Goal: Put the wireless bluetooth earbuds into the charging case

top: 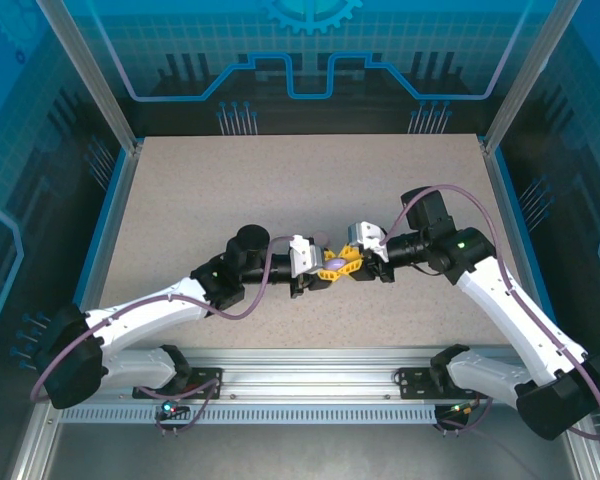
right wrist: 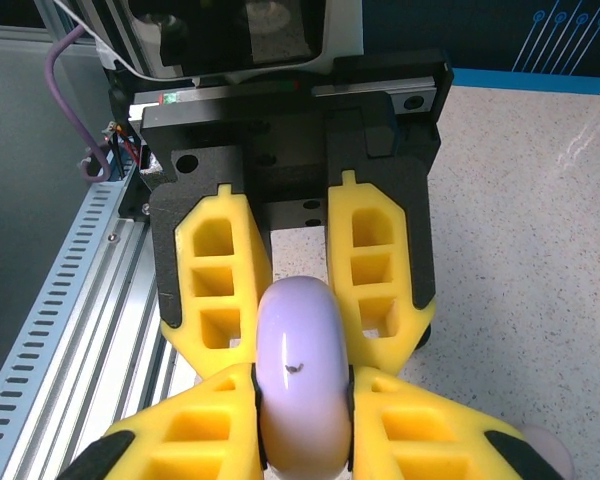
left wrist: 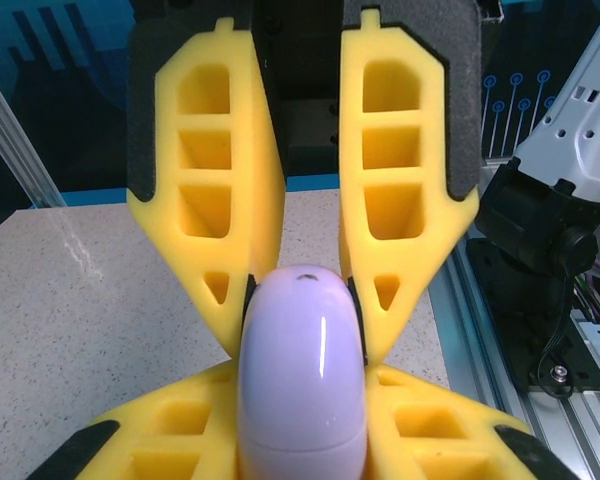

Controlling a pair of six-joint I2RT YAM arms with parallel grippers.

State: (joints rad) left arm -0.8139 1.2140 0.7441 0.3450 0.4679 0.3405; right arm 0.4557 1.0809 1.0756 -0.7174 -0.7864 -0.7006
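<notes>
Lavender and glossy, the charging case [top: 337, 258] hangs over the speckled table [top: 230, 190], clenched from both ends. My left gripper [left wrist: 302, 378] and my right gripper [right wrist: 302, 375] each pinch it between yellow fingers [right wrist: 195, 425]. The top camera gives only a sliver of it. My right wrist picks out a small dark scratch-like mark on its shell, and my left wrist a dark dot near its far end.
</notes>
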